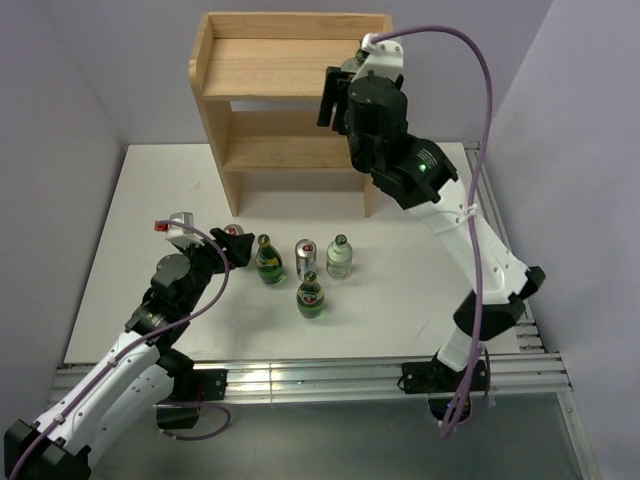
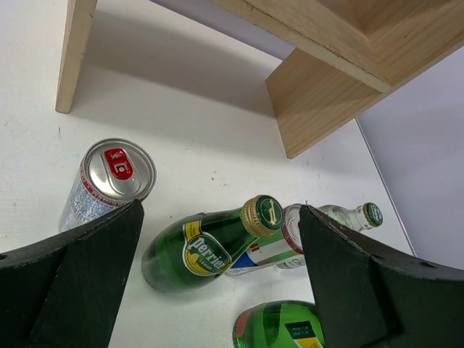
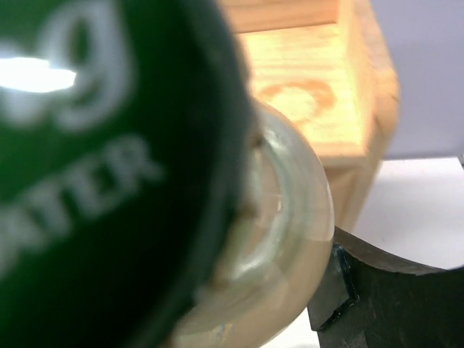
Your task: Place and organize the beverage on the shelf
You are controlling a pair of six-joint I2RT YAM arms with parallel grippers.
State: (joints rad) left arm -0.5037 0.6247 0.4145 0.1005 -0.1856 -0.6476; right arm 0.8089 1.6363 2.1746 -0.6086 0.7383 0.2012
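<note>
The pine shelf stands at the back of the table. My right gripper is shut on a clear water bottle with a green cap and holds it over the right end of the shelf's top board; one finger shows beside it. On the table stand two green glass bottles, two cans and a second water bottle. My left gripper is open and empty, well above the table, with the left can just beyond its left finger and a green bottle ahead between the fingers.
The shelf's two lower tiers hold nothing that I can see. The drinks stand close together in front of the shelf. A purple cable runs along the right arm. A metal rail lines the table's near edge.
</note>
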